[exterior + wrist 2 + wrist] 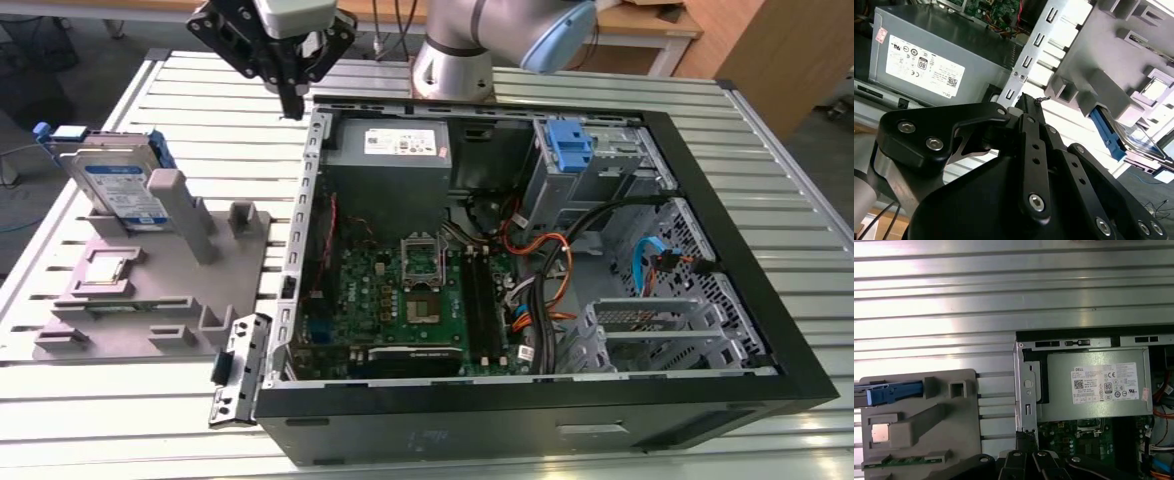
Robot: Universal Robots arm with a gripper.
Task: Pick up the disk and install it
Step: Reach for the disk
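The disk (118, 185) stands on its edge in a slot of a grey fixture (160, 300). Its white-and-blue label faces outward and its blue carrier frame runs along the sides. We see it well apart from the gripper (287, 106), on the side of the tool turned away from the computer case (534, 415), toward the exterior view's left. In the first wrist view the disk (894, 394) shows edge-on as a blue strip set in the fixture (924, 415). In the second wrist view the disk (1136, 145) shows its silver face and blue edge beyond the fixture (1104, 75).

The gripper's fingers are pressed together to a point and pinch nothing. We see this plainly in the second wrist view, where the gripper (1030, 100) tapers to one closed tip. The tool hangs above the slatted metal table (200, 90), its tip just beside the corner of the open case and nearest the case's side wall. In the first wrist view the gripper (1024, 436) sits against that same wall.

Just past the tip, inside the case, lies the grey power-supply box (390, 145) with its white sticker. Farther from the tool is the green motherboard (400, 290). Across the case is a blue latch (567, 145) in the drive bay. On the fixture, farther from the gripper than the disk, sits a small square chip (107, 270).
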